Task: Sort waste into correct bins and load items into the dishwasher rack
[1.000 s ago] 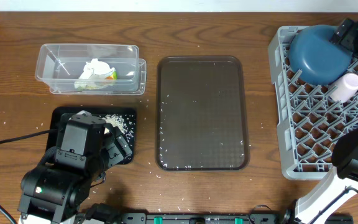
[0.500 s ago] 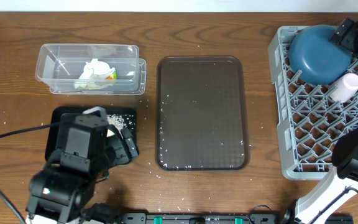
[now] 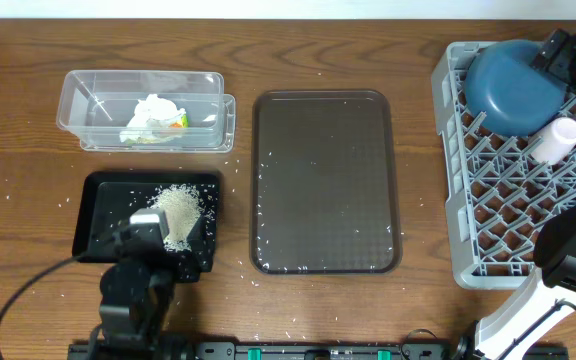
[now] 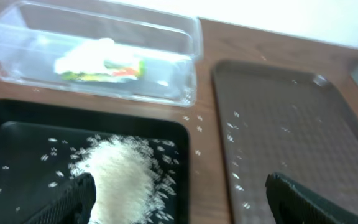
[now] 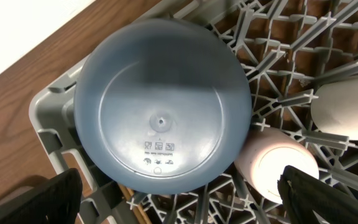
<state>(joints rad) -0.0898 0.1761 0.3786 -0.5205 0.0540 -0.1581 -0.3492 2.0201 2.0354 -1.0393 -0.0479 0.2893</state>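
Note:
The rice heap (image 3: 176, 210) lies in the black tray (image 3: 103, 215); it also shows in the left wrist view (image 4: 120, 180). My left gripper (image 3: 158, 240) is open and empty, well above the tray's front part (image 4: 185, 208). The tissue (image 3: 151, 110) and wrapper (image 3: 176, 122) lie in the clear tub (image 3: 88, 95). My right gripper (image 5: 179, 208) is open and empty above the rack (image 3: 488, 200). The rack holds the upside-down dark-blue dish (image 5: 160, 106), the pink cup (image 5: 278, 168) and the white cup (image 5: 347, 106). Thin chopsticks (image 5: 130, 199) show under the dish. I see no light-blue bowl.
The brown serving tray (image 3: 325, 180) lies between the bins and the rack, with stray grains on it. Loose grains dot the table around the black tray. The right arm's base (image 3: 568, 260) stands at the front right.
My left arm has turned its wrist and come down a little, uncovering more of the rice heap in the black tray. The right arm has not moved.

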